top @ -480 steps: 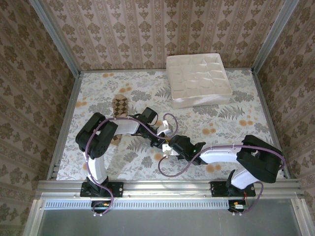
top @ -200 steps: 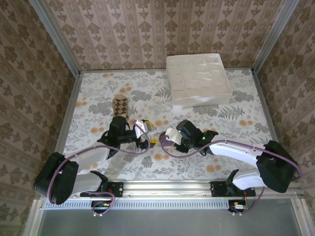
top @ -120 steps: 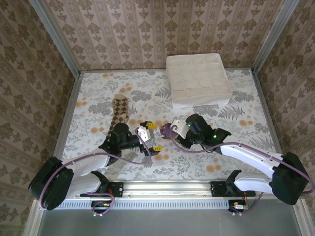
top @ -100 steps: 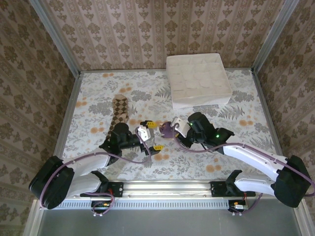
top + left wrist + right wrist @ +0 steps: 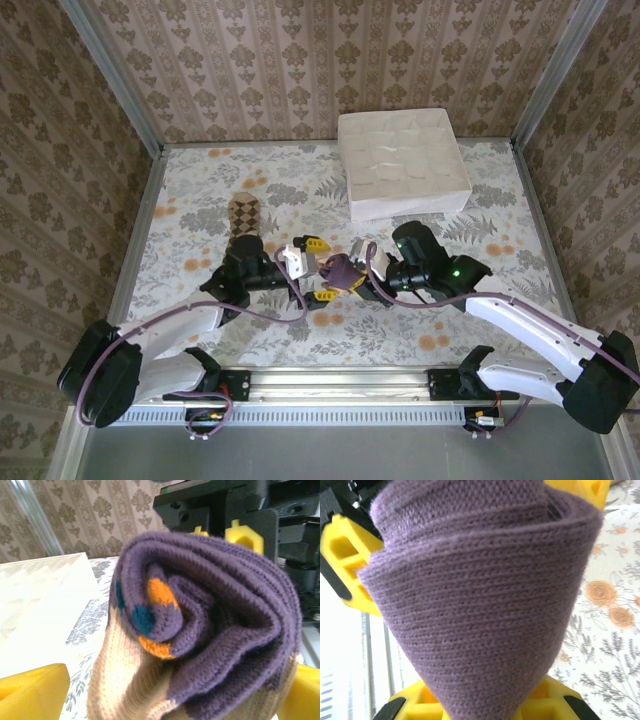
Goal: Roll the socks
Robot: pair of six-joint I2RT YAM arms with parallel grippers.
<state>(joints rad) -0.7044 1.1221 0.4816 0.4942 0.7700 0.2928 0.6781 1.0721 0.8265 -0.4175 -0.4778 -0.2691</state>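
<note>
Near the middle of the table, one sock is sitting between the two grippers. The left gripper is lying just to its left with fingers standing wide on either side of it, and the right gripper is lying just to its right with fingers pressing on it. The second sock is lying flat on the table behind and to the left of them, its near end running under the left arm, while the divider box is standing at the back right, well apart from both.
</note>
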